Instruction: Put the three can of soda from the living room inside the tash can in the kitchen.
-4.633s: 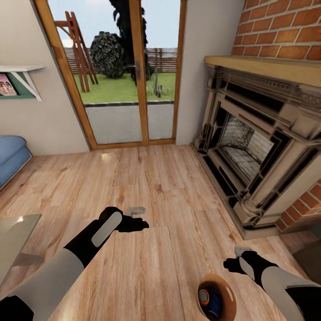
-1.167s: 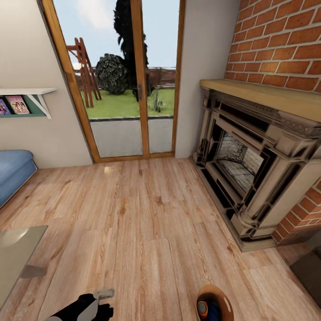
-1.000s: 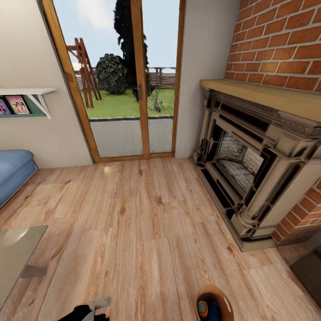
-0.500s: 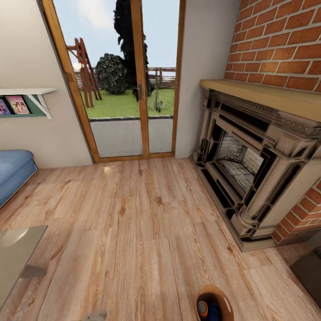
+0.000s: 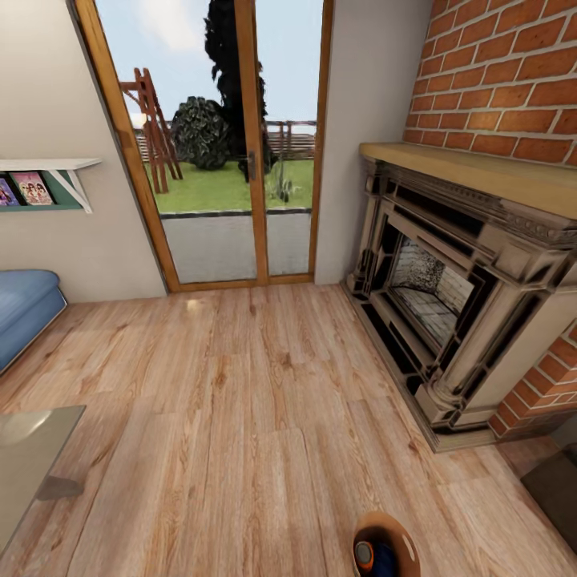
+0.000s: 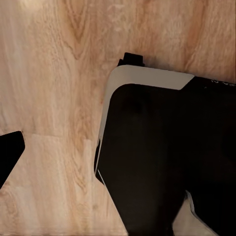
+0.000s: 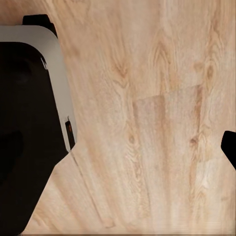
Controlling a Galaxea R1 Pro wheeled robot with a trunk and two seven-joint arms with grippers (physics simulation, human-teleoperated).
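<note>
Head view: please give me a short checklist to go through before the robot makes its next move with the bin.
1. Round bin with the brown inside has its opening facing up: ok.
2. Orange can with a grey top lies inside the bin: ok.
3. Dark blue can lies inside the bin beside it: ok.
4. Third can inside the bin: cannot tell, part of the bin is cut off by the picture's edge.
5. Bin is in the kitchen: not ok, the red-brick fireplace and wood-framed glass doors belong to the living room.
6. Left hand and right hand open or shut: cannot tell.
</note>
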